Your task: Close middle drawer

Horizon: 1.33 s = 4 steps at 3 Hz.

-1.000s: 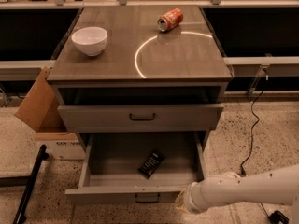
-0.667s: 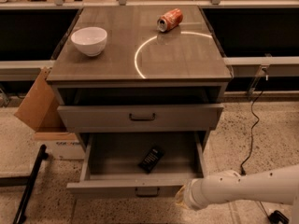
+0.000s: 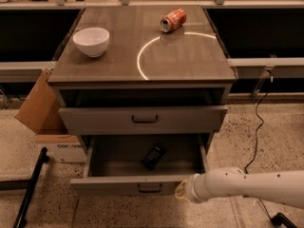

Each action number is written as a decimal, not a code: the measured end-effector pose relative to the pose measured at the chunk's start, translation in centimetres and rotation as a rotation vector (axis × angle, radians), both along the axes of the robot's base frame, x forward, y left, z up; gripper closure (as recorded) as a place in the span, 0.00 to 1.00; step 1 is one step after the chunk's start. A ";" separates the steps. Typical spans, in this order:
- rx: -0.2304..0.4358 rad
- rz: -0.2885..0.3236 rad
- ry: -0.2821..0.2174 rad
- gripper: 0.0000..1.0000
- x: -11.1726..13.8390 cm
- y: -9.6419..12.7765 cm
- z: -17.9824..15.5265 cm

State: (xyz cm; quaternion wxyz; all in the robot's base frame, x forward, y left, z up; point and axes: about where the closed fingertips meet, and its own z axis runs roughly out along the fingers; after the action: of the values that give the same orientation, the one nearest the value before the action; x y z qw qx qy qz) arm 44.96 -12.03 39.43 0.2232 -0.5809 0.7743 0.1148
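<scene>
The middle drawer [image 3: 118, 185] is pulled out of the grey-brown cabinet, its deep box open to view. Its low front panel carries a small dark bar handle [image 3: 149, 188] at the centre. A flat black device [image 3: 154, 156] lies on the drawer's floor. My gripper [image 3: 181, 192], at the end of the white arm [image 3: 247, 188] that comes in from the right, sits against the right part of this front panel, just right of the handle. The drawer above [image 3: 142, 120], with the taller front panel, stands slightly out.
A white bowl [image 3: 91, 41] and a tipped orange can [image 3: 173, 20] sit on the cabinet top [image 3: 190, 61]. A cardboard box [image 3: 40, 113] leans at the cabinet's left. A black bar [image 3: 28, 189] lies on the floor at left, and a black cable [image 3: 257, 127] hangs at right.
The middle drawer has slid partly back into the cabinet. My gripper and arm have moved inward with its front panel.
</scene>
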 end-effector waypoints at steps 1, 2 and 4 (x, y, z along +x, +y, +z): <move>0.032 0.011 -0.011 1.00 1.8 0.3 0.0; 0.055 0.013 -0.017 1.00 3.6 0.2 -0.3; 0.075 0.024 -0.019 1.00 6.8 0.5 -0.5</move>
State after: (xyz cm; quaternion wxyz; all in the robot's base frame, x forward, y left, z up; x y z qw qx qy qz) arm 51.72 -11.53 38.94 0.2508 -0.5826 0.7602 0.1408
